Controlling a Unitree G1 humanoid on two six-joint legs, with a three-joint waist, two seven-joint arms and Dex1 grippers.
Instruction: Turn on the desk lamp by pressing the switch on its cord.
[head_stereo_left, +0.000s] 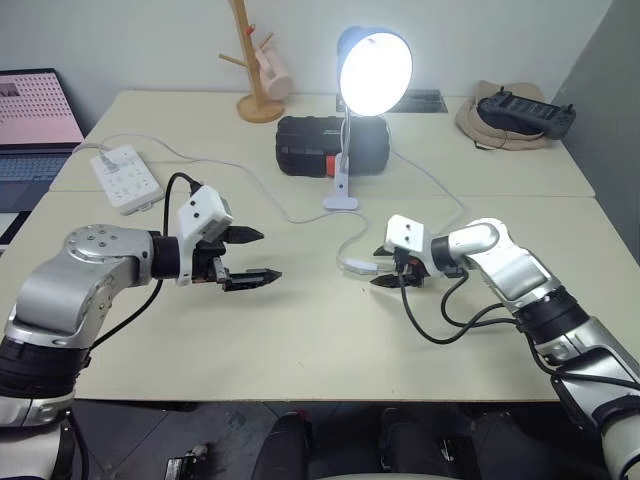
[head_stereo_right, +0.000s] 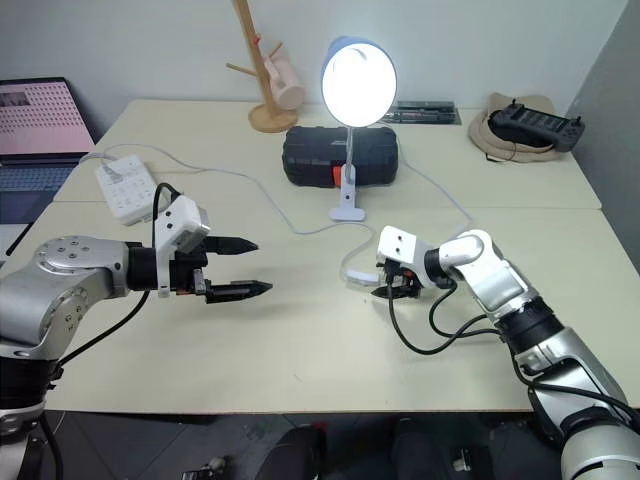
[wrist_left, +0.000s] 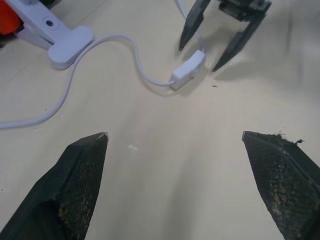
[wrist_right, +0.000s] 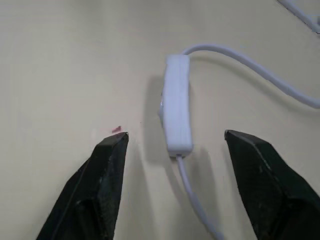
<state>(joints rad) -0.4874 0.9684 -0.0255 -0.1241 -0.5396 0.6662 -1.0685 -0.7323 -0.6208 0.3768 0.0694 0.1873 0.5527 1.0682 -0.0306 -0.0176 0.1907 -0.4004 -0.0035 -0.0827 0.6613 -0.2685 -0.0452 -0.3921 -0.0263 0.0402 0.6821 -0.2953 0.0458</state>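
While 1 desk lamp (head_stereo_left: 374, 72) glows, 2 grippers gape; 1 switch (wrist_right: 177, 111) lies free.

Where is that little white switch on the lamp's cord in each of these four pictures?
Left eye view: the switch lies on the table, just left of the right gripper.
Right eye view: same spot, below the lit lamp.
Left wrist view: upper middle, between the right gripper's fingers.
Right wrist view: centre, between the open fingers.
Shared landmark: the white cord.
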